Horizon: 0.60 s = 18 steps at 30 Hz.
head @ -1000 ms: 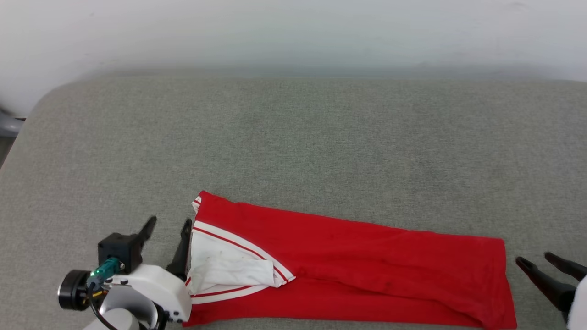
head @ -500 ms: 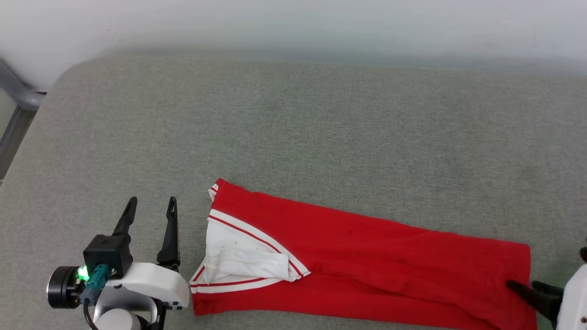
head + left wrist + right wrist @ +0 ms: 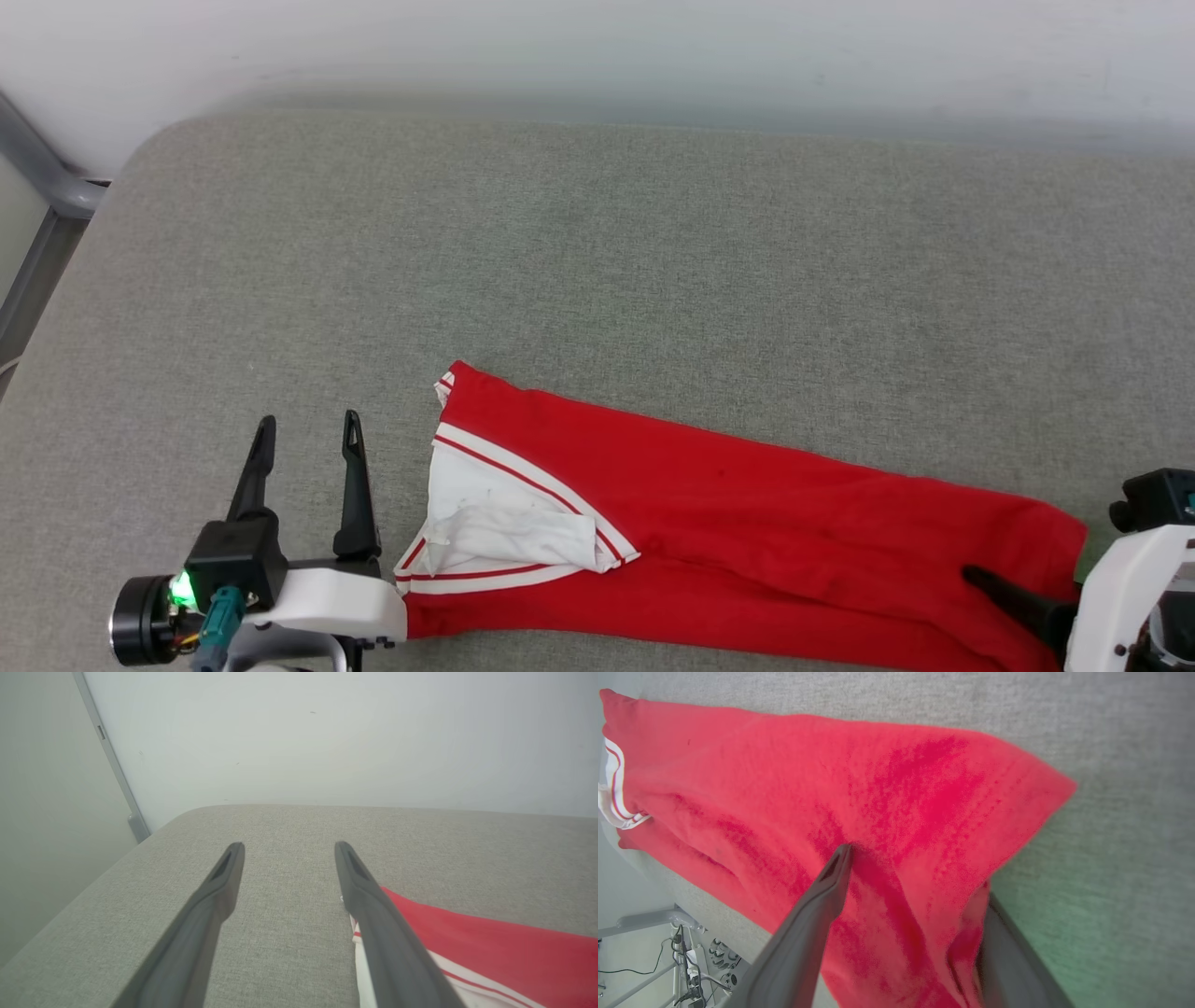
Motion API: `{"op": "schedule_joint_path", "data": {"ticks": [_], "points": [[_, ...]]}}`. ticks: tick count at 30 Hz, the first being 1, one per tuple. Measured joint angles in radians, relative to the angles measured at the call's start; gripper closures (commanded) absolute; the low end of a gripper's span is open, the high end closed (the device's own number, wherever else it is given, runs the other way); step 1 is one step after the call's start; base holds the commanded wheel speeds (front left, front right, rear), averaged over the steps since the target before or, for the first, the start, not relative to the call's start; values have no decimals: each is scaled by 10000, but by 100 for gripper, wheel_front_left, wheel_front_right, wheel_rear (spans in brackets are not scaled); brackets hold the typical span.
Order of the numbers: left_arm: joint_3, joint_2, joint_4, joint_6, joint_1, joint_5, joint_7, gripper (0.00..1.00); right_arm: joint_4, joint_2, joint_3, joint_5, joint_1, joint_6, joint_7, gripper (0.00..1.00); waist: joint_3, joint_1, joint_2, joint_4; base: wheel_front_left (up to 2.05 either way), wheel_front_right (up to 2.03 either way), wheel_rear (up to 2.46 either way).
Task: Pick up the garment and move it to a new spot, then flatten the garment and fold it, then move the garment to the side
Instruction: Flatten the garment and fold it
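Observation:
The garment (image 3: 747, 523) is a red jersey folded into a long strip near the front edge, its white sleeve with striped trim (image 3: 495, 532) at the left end. My left gripper (image 3: 306, 434) stands open just left of that sleeve, apart from it, with bare cushion between its fingers (image 3: 288, 847) and the garment (image 3: 490, 952) beside the right finger. My right gripper (image 3: 915, 877) is open astride the garment's right end. One finger (image 3: 999, 593) lies on top of the red cloth (image 3: 924, 779), and the other finger (image 3: 1008, 952) is under the raised edge.
The garment lies on a wide grey fabric surface (image 3: 607, 261) with a rounded far-left corner. A white wall (image 3: 597, 47) runs behind it and a grey metal frame (image 3: 47, 187) stands at the left. Past the near edge, a stand with cables (image 3: 686, 956) is on the floor.
The head camera has shifted. My right gripper has moved left onto the garment's right end, one finger above and one beneath, bunching that edge. My left gripper has drawn slightly away from the sleeve.

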Motion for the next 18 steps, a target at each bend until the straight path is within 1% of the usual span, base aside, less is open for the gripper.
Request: {"op": "schedule_joint_path", "data": {"ticks": [4, 5, 6, 7, 8, 11, 15, 18], "points": [[418, -508, 4, -431, 254, 468, 0, 0, 115, 29, 495, 38, -190, 0, -420, 0, -33, 0, 0, 36, 0, 0, 0], [510, -598, 29, -525, 306, 589, 0, 0, 136, 19, 633, 13, -230, 0, -535, 27, -49, 0, 0, 42, 0, 0, 0], [596, -702, 63, -627, 355, 704, 0, 0, 184, 15, 746, -23, -261, 0, -681, 63, -67, 0, 0, 49, 0, 0, 0], [679, -802, 92, -708, 389, 807, 0, 0, 244, 10, 840, -23, -305, 0, -796, 89, -85, 0, 0, 56, 0, 0, 0], [731, -869, 134, -782, 410, 955, 0, 0, 301, -6, 938, -19, -350, 0, -884, 100, -104, 0, 0, 60, 0, 0, 0], [984, -1129, 186, -1024, 521, 1218, 0, 0, 550, -151, 1177, -19, -444, 2, -1127, 100, -166, 0, 0, 75, 0, 0, 0], [1287, -1361, 217, -1227, 594, 1542, 0, 0, 899, -416, 1290, 82, -537, 15, -1381, 100, -254, 0, 0, 90, 0, 0, 0], [1465, -1475, 255, -1379, 726, 1753, 0, 0, 1200, -792, 1241, 169, -563, 19, -1546, 100, -323, 1, 0, 88, 0, 0, 0]]}}
